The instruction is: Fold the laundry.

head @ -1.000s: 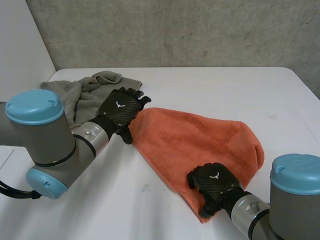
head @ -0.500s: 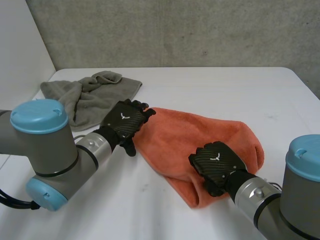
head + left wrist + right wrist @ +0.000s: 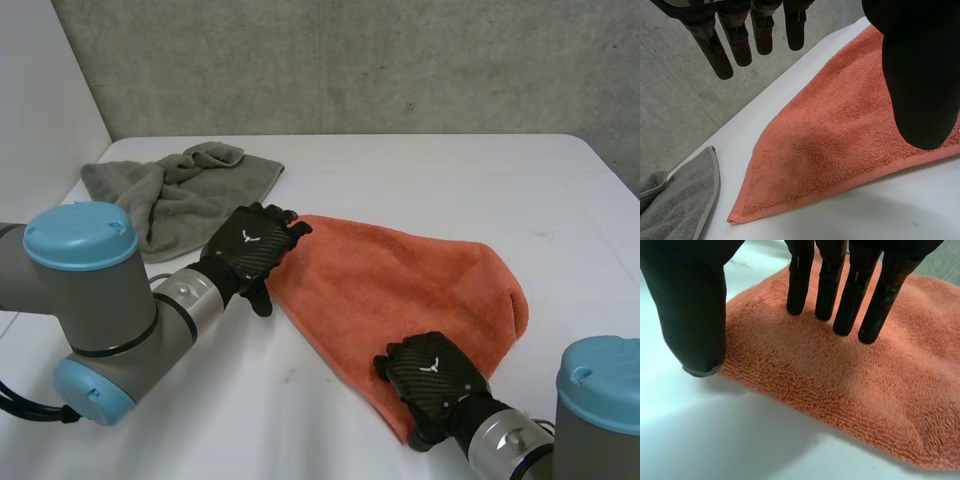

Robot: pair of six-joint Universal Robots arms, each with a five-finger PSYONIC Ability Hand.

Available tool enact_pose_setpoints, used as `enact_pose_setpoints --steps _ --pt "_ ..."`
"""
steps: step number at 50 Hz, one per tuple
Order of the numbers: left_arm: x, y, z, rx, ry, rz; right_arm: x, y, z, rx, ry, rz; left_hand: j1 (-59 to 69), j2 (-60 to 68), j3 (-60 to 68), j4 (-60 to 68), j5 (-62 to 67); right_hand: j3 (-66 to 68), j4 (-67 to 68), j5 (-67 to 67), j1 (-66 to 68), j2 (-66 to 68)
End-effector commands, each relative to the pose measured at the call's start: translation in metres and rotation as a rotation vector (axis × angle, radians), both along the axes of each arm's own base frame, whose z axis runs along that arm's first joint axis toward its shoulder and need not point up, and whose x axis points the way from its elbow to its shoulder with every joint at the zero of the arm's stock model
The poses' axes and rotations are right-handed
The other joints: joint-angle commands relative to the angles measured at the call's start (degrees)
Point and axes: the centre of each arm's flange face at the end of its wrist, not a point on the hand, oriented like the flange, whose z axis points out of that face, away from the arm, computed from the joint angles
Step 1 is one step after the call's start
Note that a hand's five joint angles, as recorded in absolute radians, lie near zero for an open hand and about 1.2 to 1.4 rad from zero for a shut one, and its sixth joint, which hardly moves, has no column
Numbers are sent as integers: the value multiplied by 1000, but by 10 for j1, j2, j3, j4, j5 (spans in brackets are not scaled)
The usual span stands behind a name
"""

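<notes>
An orange towel (image 3: 400, 275) lies folded across the middle of the white table (image 3: 450, 170). My left hand (image 3: 250, 243) is at its left corner, fingers straight. In the left wrist view that hand (image 3: 740, 45) hovers open over the orange towel (image 3: 840, 135) near the pointed corner. My right hand (image 3: 432, 378) rests on the towel's near end. In the right wrist view its fingers (image 3: 847, 295) reach straight down onto the orange towel (image 3: 850, 385), and the thumb stands apart beside the folded edge. Nothing is pinched.
A grey towel (image 3: 160, 195) lies crumpled at the table's far left, just beyond my left hand; its edge (image 3: 675, 210) lies close to the orange corner. A concrete wall stands behind the table. Bare tabletop lies to the far right.
My right hand went away from me over the towel's near end, then came back to it with its fingers straighter. My left hand slid a little nearer along the left corner.
</notes>
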Motion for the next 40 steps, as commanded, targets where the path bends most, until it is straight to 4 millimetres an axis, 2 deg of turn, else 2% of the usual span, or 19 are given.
enact_pose_setpoints --steps 1,4,8,11,15,16,34,40 --pt "1 -1 1 -1 1 3 7 -8 -11 -30 -5 12 -1 -1 -3 0 -2 203 202 211 246 200" --pt "1 -1 1 -1 1 3 8 -11 -13 -38 -7 8 -1 -1 -3 0 -2 250 249 258 294 247" --pt "1 -1 1 -1 3 5 7 -15 -12 -45 -11 0 -1 -1 -3 0 -2 482 481 490 525 479" --pt "1 -1 2 -4 4 7 9 -18 -9 -61 -22 0 -1 -1 -3 0 -2 482 481 490 526 479" --pt "1 0 2 -4 4 4 12 -24 8 -112 -51 -3 -1 -1 -3 0 -2 482 481 490 526 479" --pt "1 0 3 -5 5 4 14 -28 18 -144 -69 -5 -1 -1 -3 0 -2 482 481 490 526 479" --pt "8 4 -6 57 -24 17 19 -29 119 -244 -145 55 -8 -8 -10 -7 -9 482 481 490 526 479" --pt "7 0 -6 68 -7 23 20 -25 130 -249 -165 74 -1 -1 -3 0 -3 482 481 490 526 479"
